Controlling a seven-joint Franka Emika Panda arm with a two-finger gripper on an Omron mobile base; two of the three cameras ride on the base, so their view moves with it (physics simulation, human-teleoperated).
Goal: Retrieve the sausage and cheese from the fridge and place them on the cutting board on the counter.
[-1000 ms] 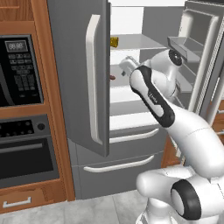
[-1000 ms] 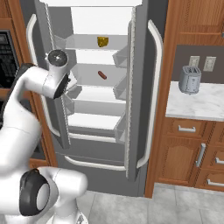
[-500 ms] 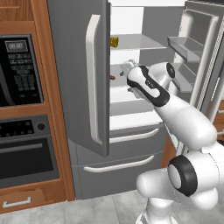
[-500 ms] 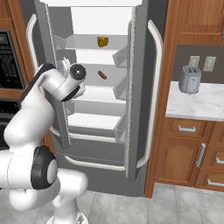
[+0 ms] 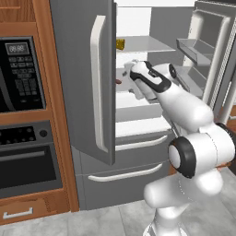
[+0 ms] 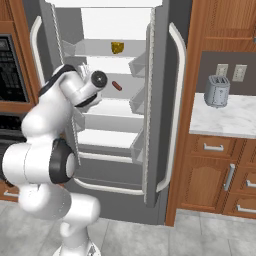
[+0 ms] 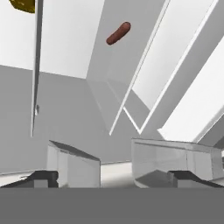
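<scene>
Small dark reddish-brown sausage (image 6: 116, 86) is lying on the middle glass shelf of the open grey fridge (image 5: 83, 69), yellow cheese wedge (image 6: 117, 47) one shelf above. I'm seeing the gripper (image 7: 112, 177) moved inward since a second ago, jaws spread wide, empty — the reach is progressing.

My arm rises from the lower right of the left base view and bends toward the frame's center, forearm reaching up and left. My gripper (image 7: 111, 177) shows along the bottom of the hand view, its two dark tips set wide apart with nothing between them.
</scene>
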